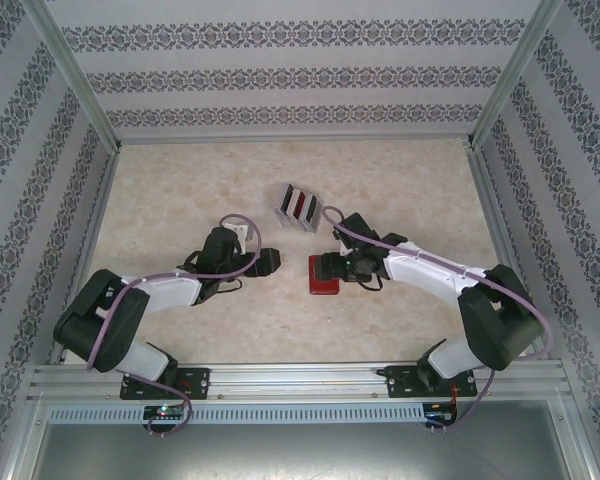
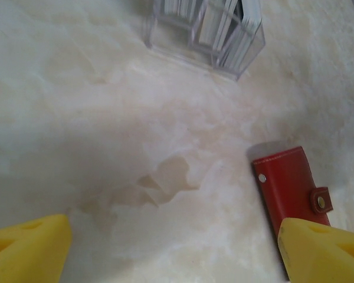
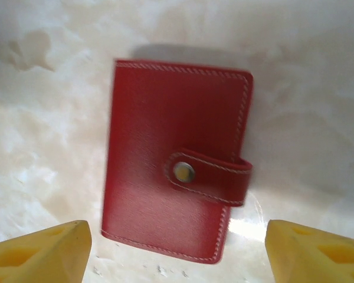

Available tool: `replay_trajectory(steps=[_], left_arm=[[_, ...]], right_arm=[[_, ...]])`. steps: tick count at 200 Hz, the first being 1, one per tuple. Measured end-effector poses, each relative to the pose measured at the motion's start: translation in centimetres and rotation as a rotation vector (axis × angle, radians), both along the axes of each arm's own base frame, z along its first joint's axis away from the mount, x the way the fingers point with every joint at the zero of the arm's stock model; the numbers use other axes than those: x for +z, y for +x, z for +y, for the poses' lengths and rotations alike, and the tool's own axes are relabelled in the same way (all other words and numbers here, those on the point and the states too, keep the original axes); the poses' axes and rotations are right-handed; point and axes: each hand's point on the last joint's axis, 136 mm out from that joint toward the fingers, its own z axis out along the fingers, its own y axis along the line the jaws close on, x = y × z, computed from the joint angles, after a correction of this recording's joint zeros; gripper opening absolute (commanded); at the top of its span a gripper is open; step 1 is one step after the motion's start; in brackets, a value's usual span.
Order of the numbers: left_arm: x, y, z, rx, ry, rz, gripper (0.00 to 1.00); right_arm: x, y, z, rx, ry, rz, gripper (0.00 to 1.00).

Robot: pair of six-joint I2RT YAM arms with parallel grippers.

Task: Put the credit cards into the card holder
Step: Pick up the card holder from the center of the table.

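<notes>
The card holder (image 3: 177,159) is a red wallet lying flat and closed on the table, its snap tab (image 3: 209,175) fastened. My right gripper (image 3: 178,233) hangs over its far part, open, with a yellow finger (image 3: 41,253) well clear of it on each side. From above, the card holder (image 1: 323,276) sits just left of the right gripper (image 1: 330,268). My left gripper (image 1: 270,262) is open over bare table a little left of the card holder (image 2: 289,186), with nothing between its fingers (image 2: 29,247). The credit cards (image 2: 221,26) stand upright in a clear stand.
The clear plastic stand (image 1: 297,206) stands just behind the two grippers, near the table's middle. Patterned walls and metal posts (image 1: 80,90) enclose the marbled tabletop (image 1: 180,190) on three sides. The arm bases are bolted to a rail (image 1: 300,380) at the near edge.
</notes>
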Motion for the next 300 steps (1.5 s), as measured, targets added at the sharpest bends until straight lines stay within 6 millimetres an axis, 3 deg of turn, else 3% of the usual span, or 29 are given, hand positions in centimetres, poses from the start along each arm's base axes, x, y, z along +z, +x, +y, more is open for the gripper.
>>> replay_trajectory(steps=[29, 54, 78, 132, 185, 222, 255, 300], left_arm=[[-0.9, -1.0, -2.2, -0.061, -0.075, 0.06, 0.81], [-1.2, -1.9, -3.9, -0.115, -0.107, 0.102, 0.76], [-1.5, -1.9, -5.3, -0.14, -0.142, 0.127, 0.65], [-1.9, -0.6, -7.2, -0.137, -0.235, 0.187, 0.46], [-1.9, -0.5, -8.3, -0.172, -0.279, 0.225, 0.43], [-2.6, -0.3, -8.2, -0.158, -0.251, 0.263, 0.24], [-3.0, -0.2, -8.0, -0.149, -0.226, 0.288, 0.24], [-2.6, -0.3, -8.1, -0.158, -0.224, 0.289, 0.34]], right_arm=[[-1.7, -0.8, -1.2, -0.045, 0.064, 0.082, 0.67], [-2.3, -1.2, -0.2, -0.036, 0.123, 0.123, 0.58], [-2.7, -1.3, 0.8, -0.03, 0.187, 0.137, 0.5], [-3.7, -0.9, 1.6, -0.038, 0.226, 0.175, 0.33], [-3.8, -0.4, 2.7, -0.018, 0.263, 0.196, 0.22], [-3.7, -0.1, 3.4, 0.001, 0.289, 0.194, 0.2], [-3.7, 0.0, 3.6, 0.007, 0.297, 0.194, 0.2], [-3.4, 0.4, 4.9, 0.046, 0.322, 0.147, 0.16]])
